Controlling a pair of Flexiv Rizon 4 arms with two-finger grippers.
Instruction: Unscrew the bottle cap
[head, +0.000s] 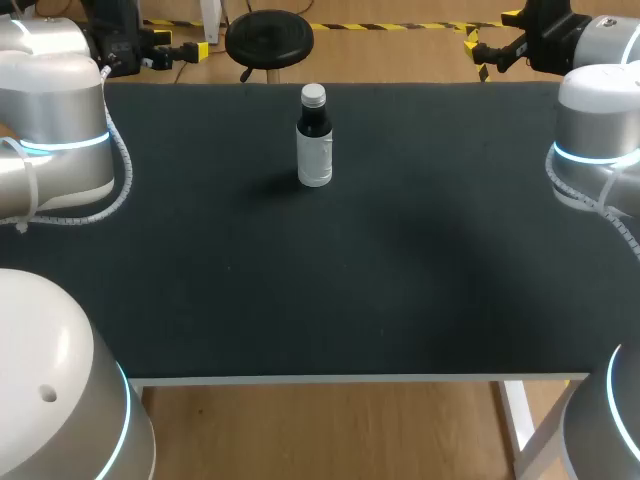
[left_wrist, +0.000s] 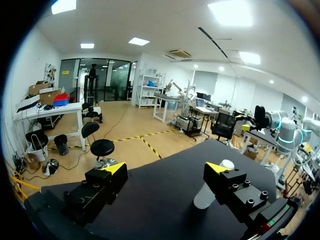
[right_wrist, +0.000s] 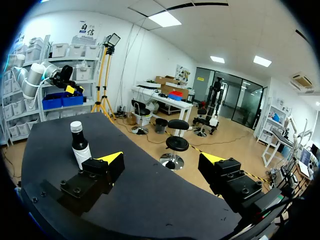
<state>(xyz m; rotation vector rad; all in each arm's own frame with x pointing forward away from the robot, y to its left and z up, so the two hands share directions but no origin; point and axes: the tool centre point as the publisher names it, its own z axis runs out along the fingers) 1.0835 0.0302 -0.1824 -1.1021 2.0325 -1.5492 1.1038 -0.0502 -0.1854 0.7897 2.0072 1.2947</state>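
**A:** Where does the bottle stand?

**B:** The bottle (head: 314, 150) is upright on the black table (head: 400, 280), in the upper middle of the head view, near the table's far edge. It is dark at the shoulder and has a pale label lower down. The white cap (head: 313, 96) sits on its neck.

**A:** Is anything touching it?

**B:** No. Both arms are well apart from it. The left arm (head: 60, 130) comes in at the upper left of the head view and the right arm (head: 595, 140) at the upper right, with the bottle between them.

**A:** How is the left gripper?

**B:** The left gripper (left_wrist: 165, 168) has its fingers spread wide, with only bare table showing between the yellow tips. It holds nothing. In its wrist view the bottle stands ahead of it, partly hidden behind one finger, with the cap showing above that finger's tip.

**A:** And the right gripper?

**B:** The right gripper (right_wrist: 161, 159) is the same, with its fingers wide apart and nothing held. In its wrist view the bottle stands ahead of it, past one finger and a little outside the gap, upright and not touched.
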